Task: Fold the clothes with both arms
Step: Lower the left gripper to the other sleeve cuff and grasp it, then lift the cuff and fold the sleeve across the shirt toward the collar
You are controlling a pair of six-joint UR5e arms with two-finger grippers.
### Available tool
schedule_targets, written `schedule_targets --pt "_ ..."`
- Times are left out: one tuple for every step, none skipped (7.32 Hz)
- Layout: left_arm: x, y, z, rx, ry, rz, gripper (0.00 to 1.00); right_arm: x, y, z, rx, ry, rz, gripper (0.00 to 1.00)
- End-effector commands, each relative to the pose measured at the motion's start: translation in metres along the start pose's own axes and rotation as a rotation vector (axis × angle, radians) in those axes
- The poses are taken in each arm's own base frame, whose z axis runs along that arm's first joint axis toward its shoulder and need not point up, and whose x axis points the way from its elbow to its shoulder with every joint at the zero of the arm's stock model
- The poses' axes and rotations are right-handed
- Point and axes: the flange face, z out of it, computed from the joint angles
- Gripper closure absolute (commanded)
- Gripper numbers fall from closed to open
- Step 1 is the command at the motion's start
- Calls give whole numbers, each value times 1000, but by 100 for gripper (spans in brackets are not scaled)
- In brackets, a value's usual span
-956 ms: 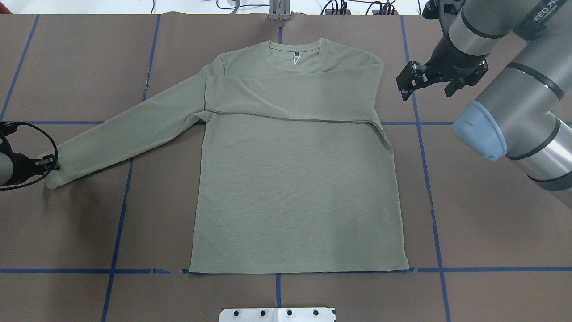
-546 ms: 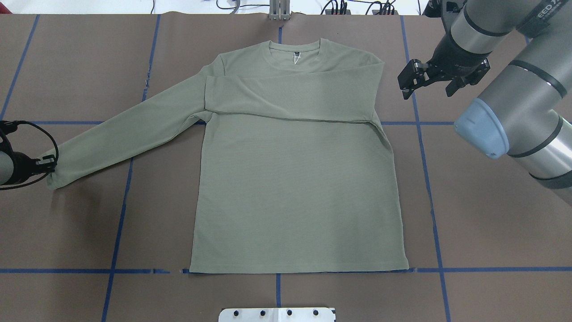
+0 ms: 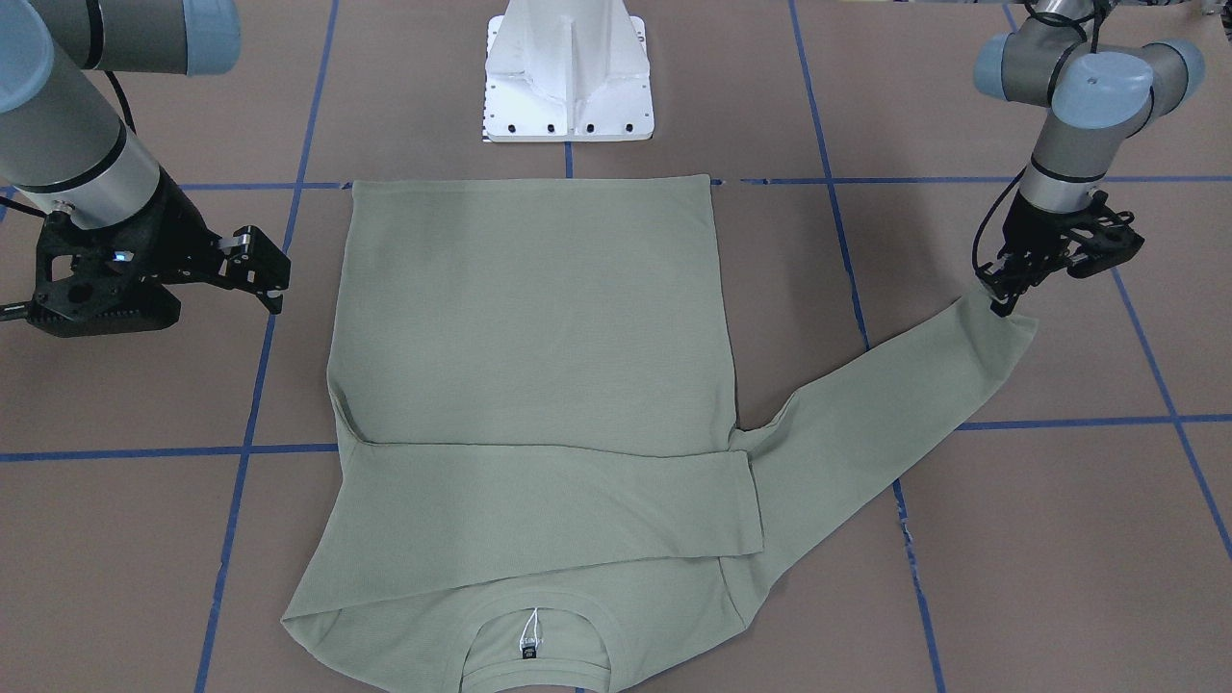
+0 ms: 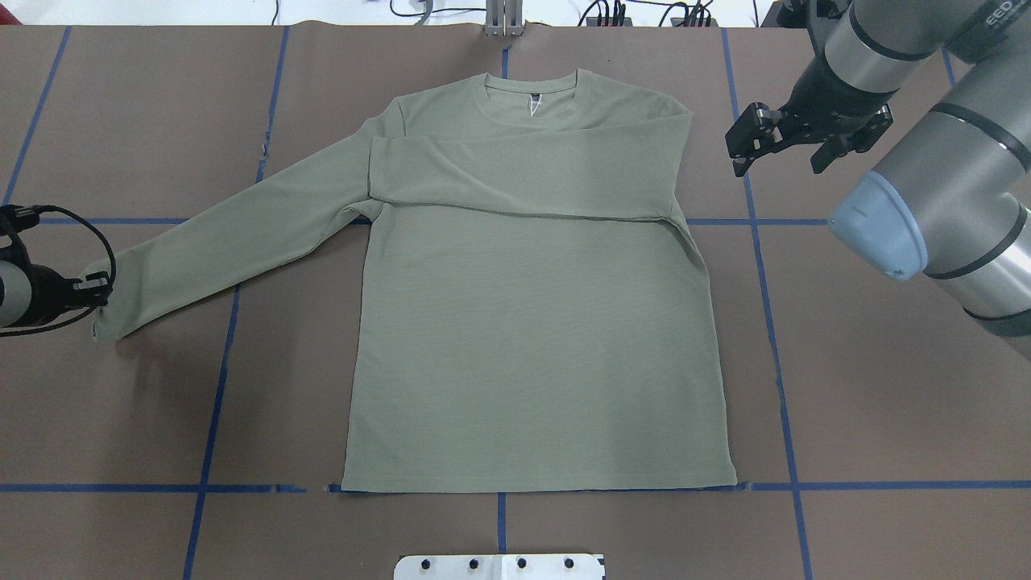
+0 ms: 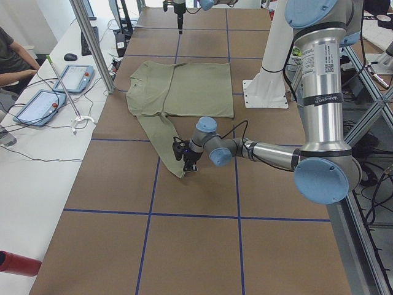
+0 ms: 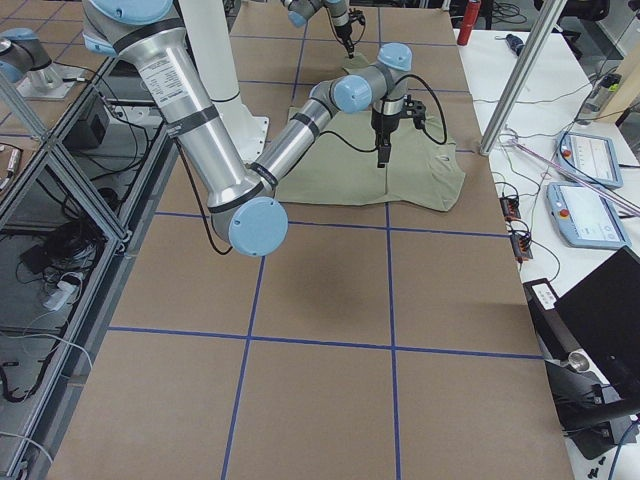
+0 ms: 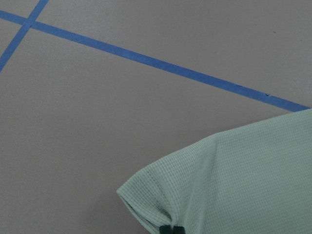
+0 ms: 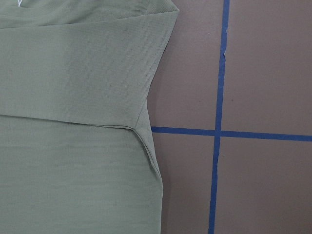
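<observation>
Left gripper (image 4: 95, 292) is clamped on the cuff (image 4: 121, 300) of the shirt (image 4: 532, 338) at 9 o'clock; right gripper (image 4: 777, 155) hangs apart. Second-sleeve fold in hand: next, carry cuff toward 3 o'clock.

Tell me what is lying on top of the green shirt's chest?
One sleeve is folded flat across the shirt, just below the collar. The chest fabric under it is covered.

We find the shirt (image 4: 532, 346) flat on the bench (image 4: 846, 403), collar at the far side, one sleeve across its chest. The left end effector (image 4: 101, 288) holds the other cuff; the right end effector (image 4: 777, 161) hangs beside the opposite shoulder.
</observation>
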Motion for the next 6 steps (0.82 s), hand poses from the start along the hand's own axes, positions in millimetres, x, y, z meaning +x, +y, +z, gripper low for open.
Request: schedule_targets --pt "62 3 -44 -56 46 8 100 14 6 1 -1 7 14 0" --pt "99 0 -65 -63 74 -1 100 23 9 2 -3 11 22 0" --pt "155 -7 -80 -80 92 -18 100 33 10 6 -8 19 35 0" --pt "219 -16 -104 -82 94 -35 100 48 19 12 -16 28 44 0" --pt "277 -20 -133 -87 98 -52 100 69 29 18 -26 42 38 0" --pt "315 -20 -152 -105 111 -72 100 97 38 20 -34 58 17 0"
